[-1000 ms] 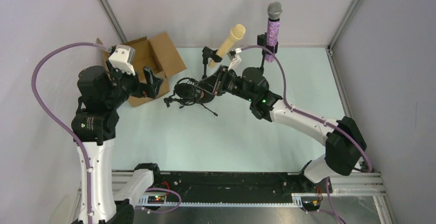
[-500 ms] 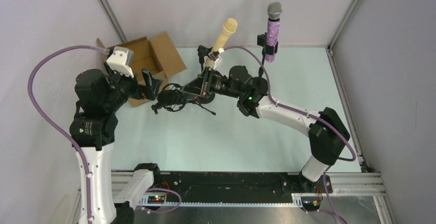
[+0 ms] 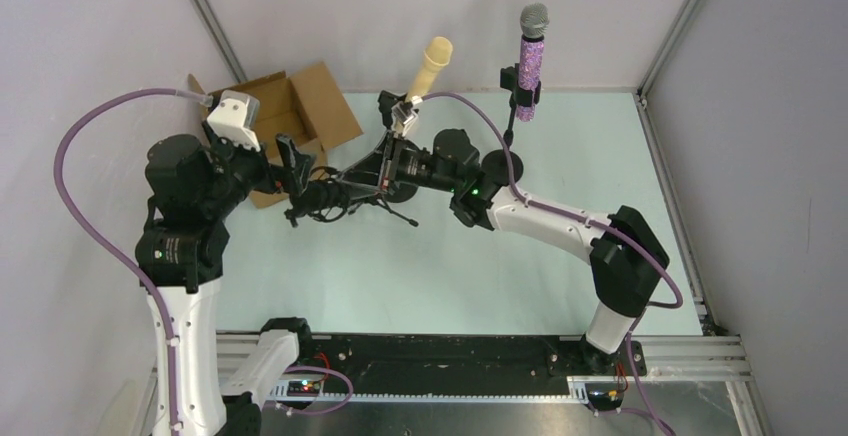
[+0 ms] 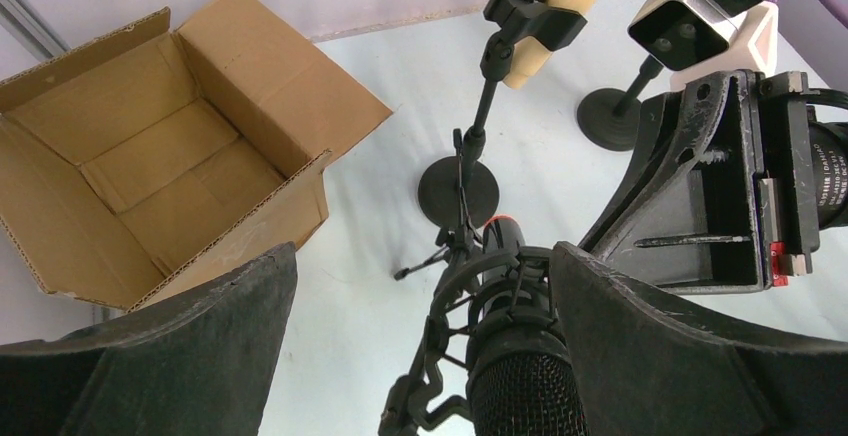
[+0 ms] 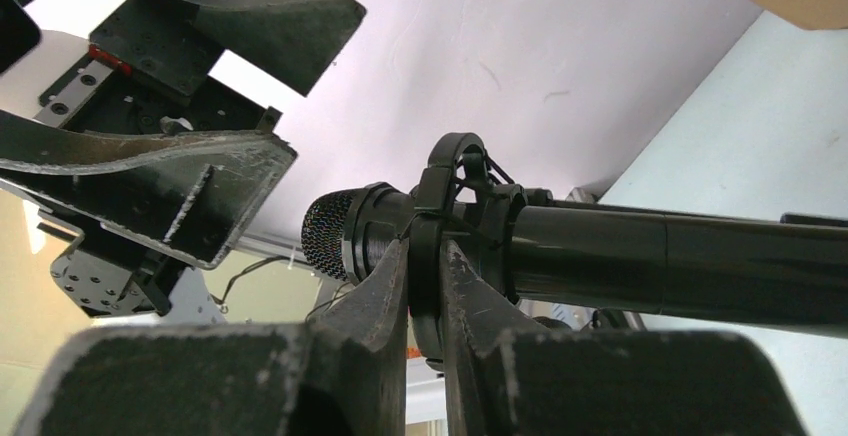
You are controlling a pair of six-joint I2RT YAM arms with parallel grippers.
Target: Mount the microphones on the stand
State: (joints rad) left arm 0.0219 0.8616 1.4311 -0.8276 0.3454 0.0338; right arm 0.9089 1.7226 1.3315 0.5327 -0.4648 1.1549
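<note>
The black microphone (image 3: pixel 328 194) with an orange end (image 4: pixel 503 226) is tilted, head up, in a black shock mount (image 4: pixel 470 286). My right gripper (image 3: pixel 368 176) is shut on the mount's ring (image 5: pixel 450 156), fingers pinching it (image 5: pixel 425 256). My left gripper (image 3: pixel 297 174) is open; the mesh head (image 4: pixel 525 386) is near its fingers (image 4: pixel 425 356), not yet between them. The cream-beige microphone (image 3: pixel 428 68) stands tilted in a clip on a stand (image 4: pixel 458 191). The purple glitter microphone (image 3: pixel 530 61) stands upright in its own stand (image 3: pixel 500 166).
An open, empty cardboard box (image 3: pixel 300 106) lies at the back left, just behind my left gripper; it also shows in the left wrist view (image 4: pixel 150 156). Thin tripod legs (image 3: pixel 405 216) stick out below the black microphone. Enclosure walls close the back and both sides.
My right arm has carried the black microphone and its mount leftward, bringing the head near the left gripper's open fingers. The cream-beige microphone has shifted left and stands more upright.
</note>
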